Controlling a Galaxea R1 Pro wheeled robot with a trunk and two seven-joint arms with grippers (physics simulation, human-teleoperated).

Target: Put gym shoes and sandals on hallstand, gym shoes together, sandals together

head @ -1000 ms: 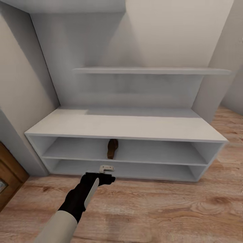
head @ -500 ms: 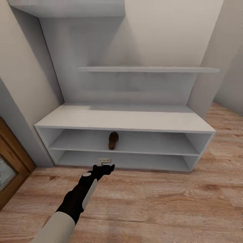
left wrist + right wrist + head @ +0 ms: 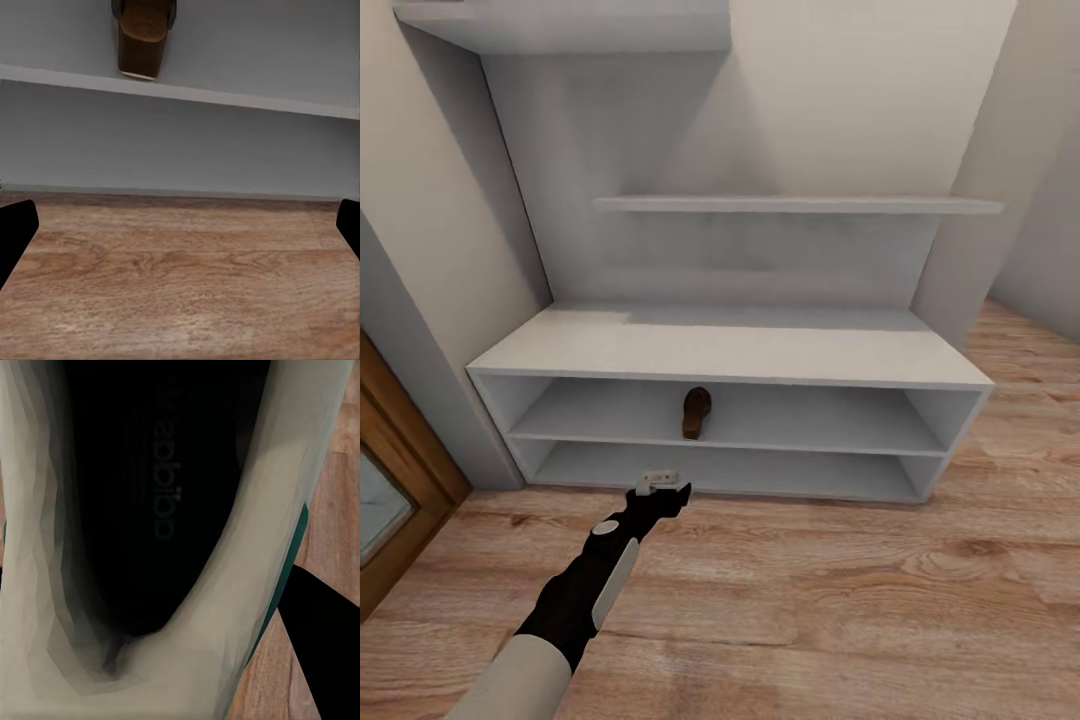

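Meanwhile, one high-heeled brown leather sandal [image 3: 696, 412] sits shelved in the light-grey hallstand [image 3: 730, 350]; left gripper [image 3: 672, 493] fingers spread empty; right fingers' grip on white green-striped gym shoe [image 3: 150, 540] unclear; shelving it likely follows.

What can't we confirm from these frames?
- Right gripper: in the right wrist view one dark finger shows beside a gym shoe seen very close; whether it is gripped cannot be told.
- Sandal on the hallstand upper tier: the left wrist view cuts it off at the frame edge.
- Second sandal and second gym shoe: whereabouts unknown.
- Left gripper: open, empty, over the corridor floor.
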